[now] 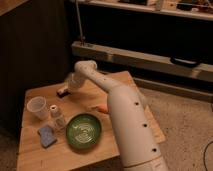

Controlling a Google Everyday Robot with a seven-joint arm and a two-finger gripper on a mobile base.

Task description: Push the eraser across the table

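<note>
Jaws (70,86) at eraser (62,92), grip state unclear; cup (37,107), bottle (56,116), bowl (83,131) nearby on table (35,155).

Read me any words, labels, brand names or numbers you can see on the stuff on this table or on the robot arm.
No text can be read anywhere.
Small bottle: pale label area, too blurred to read.
Clear cup, green bowl, blue sponge, carrot, eraser: no visible markings.
Arm: only dark dots, no lettering; its gripper is beside the eraser, at the table far edge.
</note>
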